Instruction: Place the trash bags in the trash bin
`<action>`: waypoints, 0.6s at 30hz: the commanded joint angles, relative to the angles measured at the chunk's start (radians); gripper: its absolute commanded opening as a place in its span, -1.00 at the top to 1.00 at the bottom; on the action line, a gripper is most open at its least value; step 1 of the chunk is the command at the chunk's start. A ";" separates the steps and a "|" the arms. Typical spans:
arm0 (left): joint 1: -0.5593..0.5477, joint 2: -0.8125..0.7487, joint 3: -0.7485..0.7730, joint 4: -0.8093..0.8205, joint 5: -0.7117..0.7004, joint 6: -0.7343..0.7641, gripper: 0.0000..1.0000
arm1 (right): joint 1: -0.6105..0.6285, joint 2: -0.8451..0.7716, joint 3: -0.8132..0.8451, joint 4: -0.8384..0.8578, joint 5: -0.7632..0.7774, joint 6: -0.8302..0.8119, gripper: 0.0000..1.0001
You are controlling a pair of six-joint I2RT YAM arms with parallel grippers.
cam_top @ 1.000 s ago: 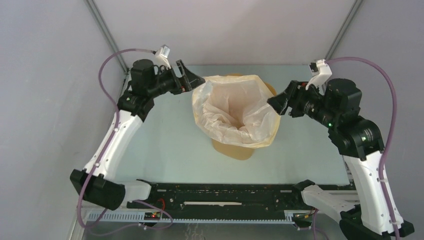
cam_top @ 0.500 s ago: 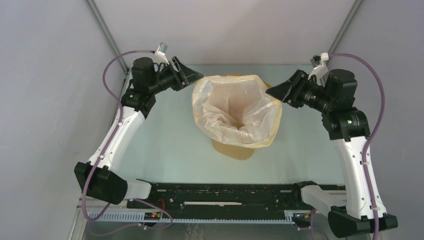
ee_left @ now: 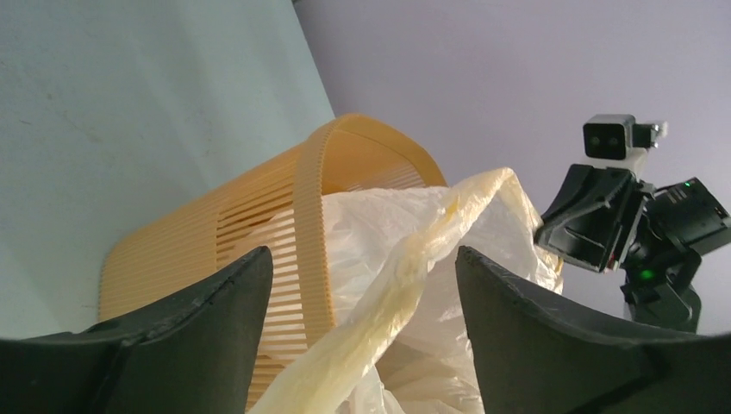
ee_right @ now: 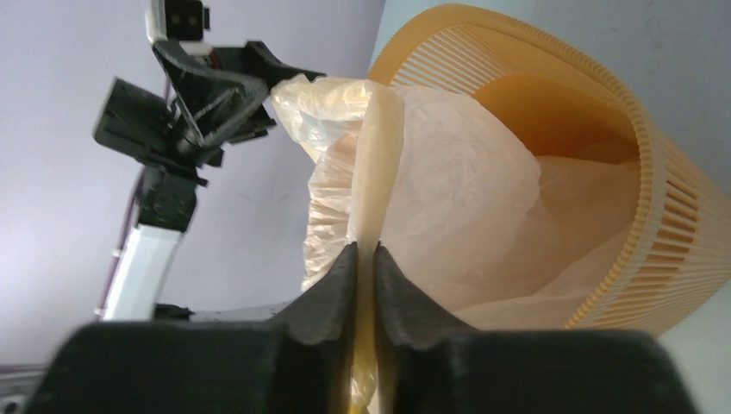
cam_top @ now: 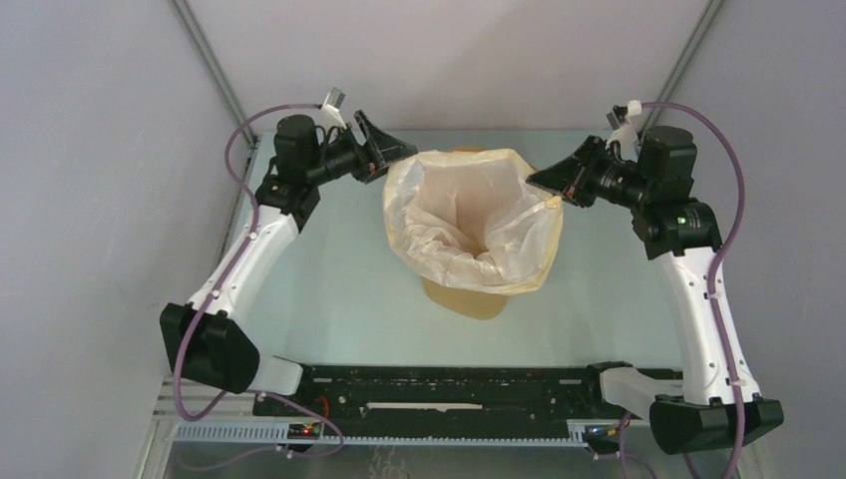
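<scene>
The yellow-orange trash bin (cam_top: 471, 299) stands mid-table, and the cream-white trash bag (cam_top: 469, 215) lines it, its mouth held open above the rim. At the bag's right rim my right gripper (cam_top: 539, 182) is shut on a pinched fold; the right wrist view shows the film squeezed between the closed fingers (ee_right: 365, 247). My left gripper (cam_top: 401, 154) is open at the bag's left rim. In the left wrist view a twisted strip of the bag (ee_left: 405, 259) runs loosely through the wide gap of that gripper (ee_left: 362, 252), with the bin's slotted wall (ee_left: 259, 216) behind.
Grey walls close in the table at the back and both sides, with slanted metal posts (cam_top: 205, 55) in the back corners. A black rail (cam_top: 439, 384) crosses the near edge between the arm bases. Purple cables loop over both arms.
My right gripper has closed on the bag's right rim. The left jaws narrowed, then spread again. Both wrists shifted slightly toward the back wall; the bag and bin stayed put.
</scene>
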 commanded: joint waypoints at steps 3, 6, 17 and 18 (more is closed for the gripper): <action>0.010 -0.090 -0.094 0.173 0.100 -0.062 -0.79 | -0.029 -0.010 0.006 0.049 -0.045 0.028 0.98; 0.010 -0.117 -0.111 0.161 0.079 -0.042 -0.69 | -0.031 -0.017 0.006 0.038 -0.038 0.015 1.00; 0.009 0.028 -0.028 0.193 0.088 -0.123 0.45 | -0.039 0.007 0.010 0.131 -0.004 0.099 1.00; 0.009 0.035 -0.017 0.194 0.079 -0.122 0.56 | -0.040 0.014 0.014 0.128 0.008 0.091 1.00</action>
